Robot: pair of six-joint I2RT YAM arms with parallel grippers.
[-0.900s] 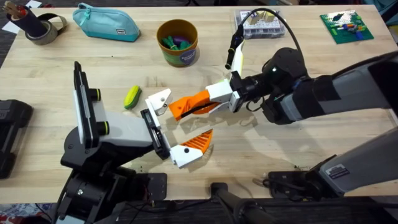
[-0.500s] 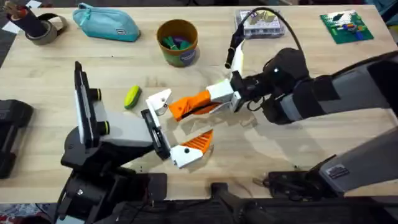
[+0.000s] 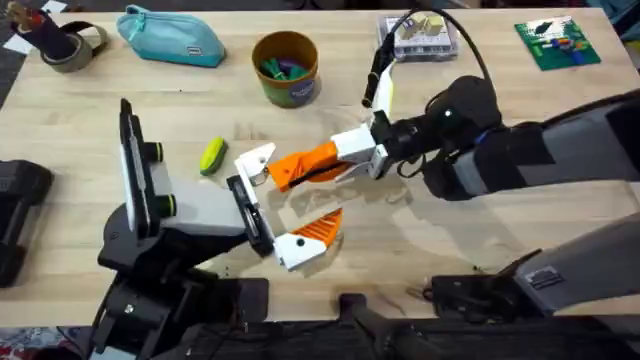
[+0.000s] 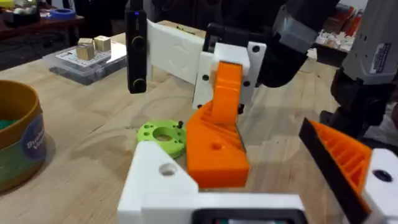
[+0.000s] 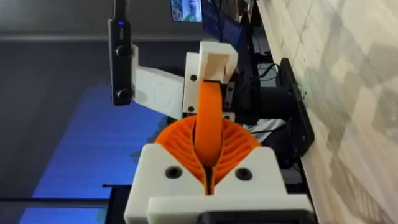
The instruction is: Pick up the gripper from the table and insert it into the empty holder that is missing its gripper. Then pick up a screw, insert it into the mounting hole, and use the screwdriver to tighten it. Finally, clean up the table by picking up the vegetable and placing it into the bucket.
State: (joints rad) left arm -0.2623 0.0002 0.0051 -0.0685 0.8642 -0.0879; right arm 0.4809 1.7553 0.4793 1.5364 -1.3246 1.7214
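My right gripper is shut on the gripper, an orange wedge held level above the table. The wedge's broad end meets the holder, the bare white bracket on my left arm. In the left wrist view the gripper lies against the holder, beside the mounting hole; whether it is seated I cannot tell. My left gripper stands open, its other bracket carrying an orange ribbed finger. The vegetable lies left of the holder. The bucket stands behind. I cannot make out a screw or the screwdriver.
A teal pouch and a tape roll sit at the far left. A clear parts box and a green board are at the far right. A green ring lies on the table under the wedge.
My right gripper has barely moved with the orange wedge, keeping it against the holder. The left arm has barely moved.
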